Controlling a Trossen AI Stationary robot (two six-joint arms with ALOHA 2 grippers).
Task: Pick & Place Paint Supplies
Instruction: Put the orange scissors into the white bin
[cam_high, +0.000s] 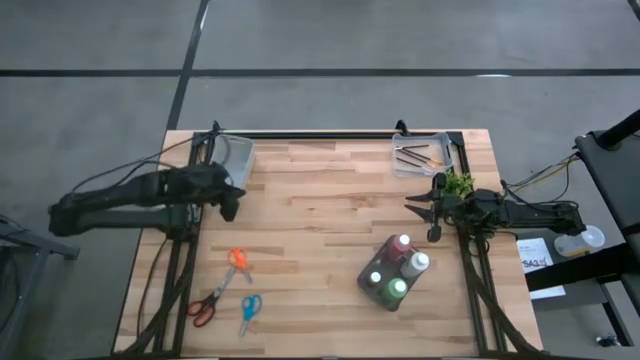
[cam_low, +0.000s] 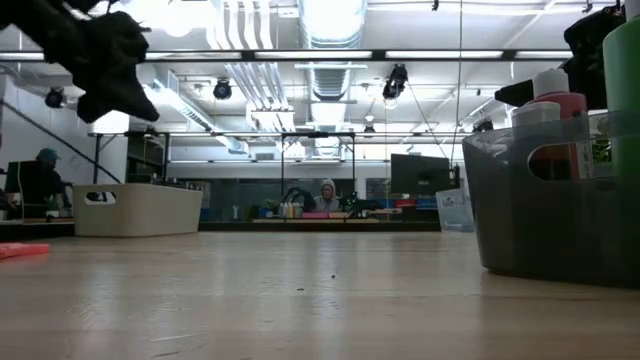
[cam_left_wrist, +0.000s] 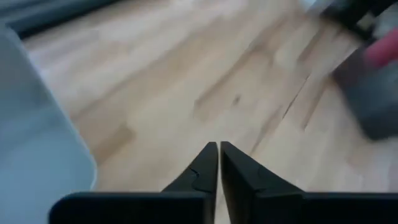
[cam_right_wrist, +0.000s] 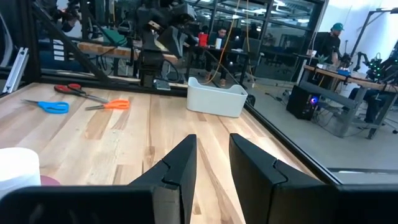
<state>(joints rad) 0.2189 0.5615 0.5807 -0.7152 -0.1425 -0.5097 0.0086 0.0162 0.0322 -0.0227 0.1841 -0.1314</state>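
Several small paint bottles (cam_high: 402, 245) with pale caps stand upright in a dark tub (cam_high: 368, 285) at the table's near right. The tub (cam_low: 560, 200) fills the right of the low view. Thin dark paintbrushes (cam_high: 413, 155) lie in a clear tray (cam_high: 428, 168) at the far right. My left gripper (cam_high: 232, 205) hangs shut above the table's left side, slanting down, with nothing in it (cam_left_wrist: 219, 147). My right gripper (cam_high: 432, 218) rests level at the right edge, between tray and tub, its fingers open on nothing (cam_right_wrist: 212, 142).
A white bin (cam_high: 236, 156) stands at the far left corner. Orange scissors (cam_high: 238, 261), red scissors (cam_high: 204, 306) and blue scissors (cam_high: 248, 311) lie at the near left. A small green plant (cam_high: 458, 184) sits by the right arm. Bare wood stretches across the table's middle.
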